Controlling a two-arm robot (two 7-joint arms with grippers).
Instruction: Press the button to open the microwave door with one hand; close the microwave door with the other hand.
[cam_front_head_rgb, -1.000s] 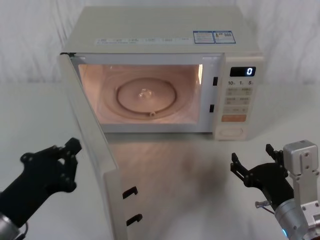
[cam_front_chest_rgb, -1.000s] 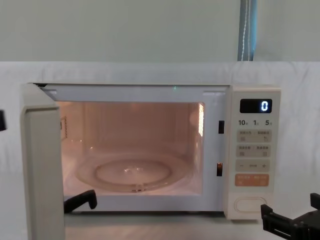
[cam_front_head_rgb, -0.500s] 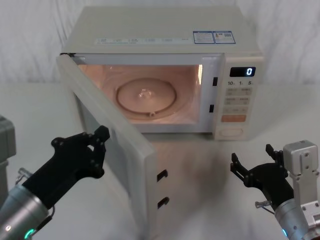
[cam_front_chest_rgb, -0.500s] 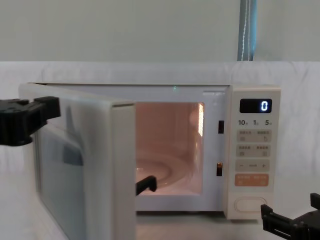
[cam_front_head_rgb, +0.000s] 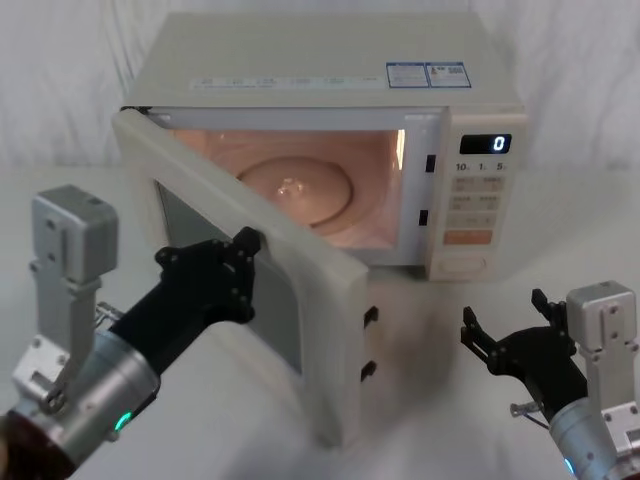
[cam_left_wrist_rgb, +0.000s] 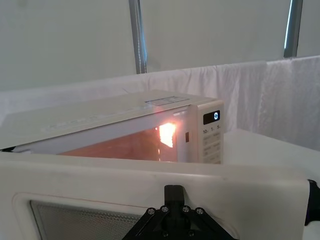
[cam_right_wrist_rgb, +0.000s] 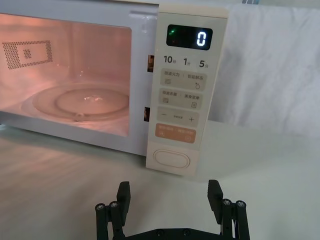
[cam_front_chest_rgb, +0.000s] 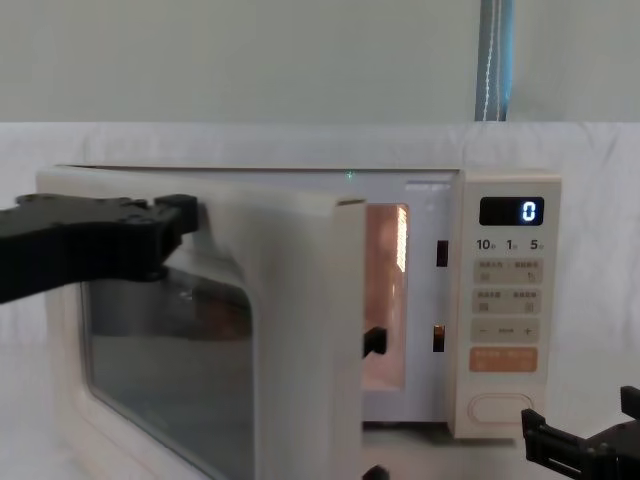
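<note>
The microwave door stands roughly half open, and the lit cavity shows behind it. My left gripper is shut, its tip pressed against the door's outer face beside the dark window. In the left wrist view the left gripper touches the door's cream frame. The chest view has the left gripper near the top of the door. The wide cream button sits at the bottom of the control panel. My right gripper hovers open, low in front of the button and apart from it.
The microwave stands at the back of a white-draped table. Its display reads 0. White cloth hangs behind it. Bare tabletop lies between the door's swinging edge and my right gripper.
The door has swung from wide open to about half open, with my left gripper following and pushing on its outer face. My right gripper has not moved.
</note>
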